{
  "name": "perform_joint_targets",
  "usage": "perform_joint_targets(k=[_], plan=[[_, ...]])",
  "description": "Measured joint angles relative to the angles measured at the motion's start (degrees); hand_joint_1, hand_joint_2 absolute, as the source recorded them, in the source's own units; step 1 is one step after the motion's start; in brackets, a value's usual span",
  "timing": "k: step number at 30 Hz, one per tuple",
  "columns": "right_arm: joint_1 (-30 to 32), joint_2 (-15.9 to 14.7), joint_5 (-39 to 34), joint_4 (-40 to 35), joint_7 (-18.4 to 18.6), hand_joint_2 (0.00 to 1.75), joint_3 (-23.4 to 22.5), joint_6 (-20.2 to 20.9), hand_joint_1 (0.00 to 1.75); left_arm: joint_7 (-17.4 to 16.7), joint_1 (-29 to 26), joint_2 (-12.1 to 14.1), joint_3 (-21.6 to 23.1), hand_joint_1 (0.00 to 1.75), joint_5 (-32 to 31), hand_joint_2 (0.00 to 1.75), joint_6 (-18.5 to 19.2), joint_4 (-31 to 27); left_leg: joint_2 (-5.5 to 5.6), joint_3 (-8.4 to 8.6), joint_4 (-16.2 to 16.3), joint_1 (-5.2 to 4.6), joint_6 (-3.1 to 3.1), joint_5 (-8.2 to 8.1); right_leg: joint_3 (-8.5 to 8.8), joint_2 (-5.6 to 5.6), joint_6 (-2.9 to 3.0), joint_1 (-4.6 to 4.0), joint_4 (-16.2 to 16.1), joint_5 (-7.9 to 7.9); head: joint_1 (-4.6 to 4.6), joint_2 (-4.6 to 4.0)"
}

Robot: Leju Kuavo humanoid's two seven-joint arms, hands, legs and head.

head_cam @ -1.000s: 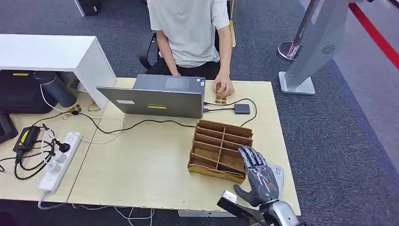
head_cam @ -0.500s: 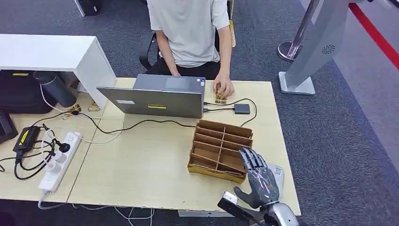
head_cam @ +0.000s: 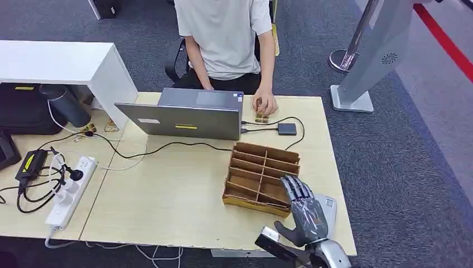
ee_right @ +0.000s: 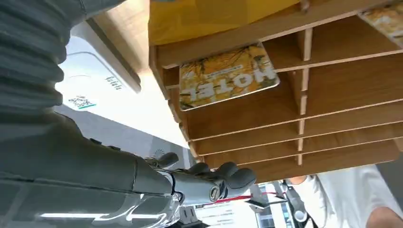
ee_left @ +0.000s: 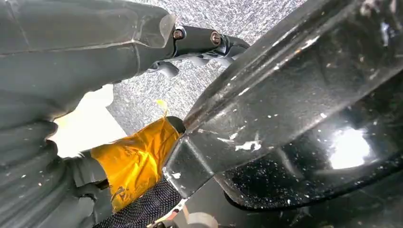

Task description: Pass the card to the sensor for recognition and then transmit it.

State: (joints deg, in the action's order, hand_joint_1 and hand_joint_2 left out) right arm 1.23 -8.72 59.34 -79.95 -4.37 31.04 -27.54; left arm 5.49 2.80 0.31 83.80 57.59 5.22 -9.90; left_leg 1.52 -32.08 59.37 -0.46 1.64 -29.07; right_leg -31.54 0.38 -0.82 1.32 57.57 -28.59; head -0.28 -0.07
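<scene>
A yellow card (ee_right: 227, 77) printed HOTEL lies in one slot of the wooden card rack (head_cam: 260, 163), as the right wrist view shows. My right hand (head_cam: 305, 216) hovers at the rack's near right corner with its fingers (ee_right: 216, 176) stretched out and nothing in them. Partly under that hand, a white sensor box (head_cam: 331, 203) sits on the table beside the rack (ee_right: 294, 121); the box (ee_right: 102, 83) also appears in the right wrist view. My left hand (ee_left: 71, 57) hangs low by my body and holds nothing.
A person sits behind the table with one hand (head_cam: 265, 105) on a small object by the open laptop (head_cam: 184, 120). A small black box (head_cam: 286, 129) on a cable lies behind the rack. A power strip (head_cam: 70, 192) and cables lie at the left. The table edge is just under my right hand.
My right hand has drifted slightly to the left, staying open by the rack. The person and the table objects have not moved.
</scene>
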Motion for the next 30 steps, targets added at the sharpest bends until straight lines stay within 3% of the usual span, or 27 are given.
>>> perform_joint_targets(k=[19,20,30], plan=[[-0.1,1.5,0.6,-0.8,0.0,1.75,1.0,1.0,0.0,0.0,0.0,0.0,0.0,0.0,0.0,1.75,0.2,0.0,0.0,0.0,0.0,0.0,0.0,0.0,0.0,0.0,0.0,0.0,0.0,0.0,0.0,0.0],[-0.1,1.5,0.5,-0.8,0.0,1.75,1.0,1.0,1.75,0.0,0.0,0.0,0.0,0.0,0.0,1.75,0.2,0.0,0.0,0.0,0.0,0.0,0.0,0.0,0.0,0.0,0.0,0.0,0.0,0.0,0.0,0.0],[-0.5,1.5,-0.7,0.0,-0.8,1.75,0.9,0.7,1.75,0.2,0.0,0.0,0.0,0.0,0.0,1.75,0.2,0.0,0.0,0.01,0.0,0.0,0.0,0.0,0.0,0.0,0.0,0.0,0.0,0.0,0.0,0.0]])
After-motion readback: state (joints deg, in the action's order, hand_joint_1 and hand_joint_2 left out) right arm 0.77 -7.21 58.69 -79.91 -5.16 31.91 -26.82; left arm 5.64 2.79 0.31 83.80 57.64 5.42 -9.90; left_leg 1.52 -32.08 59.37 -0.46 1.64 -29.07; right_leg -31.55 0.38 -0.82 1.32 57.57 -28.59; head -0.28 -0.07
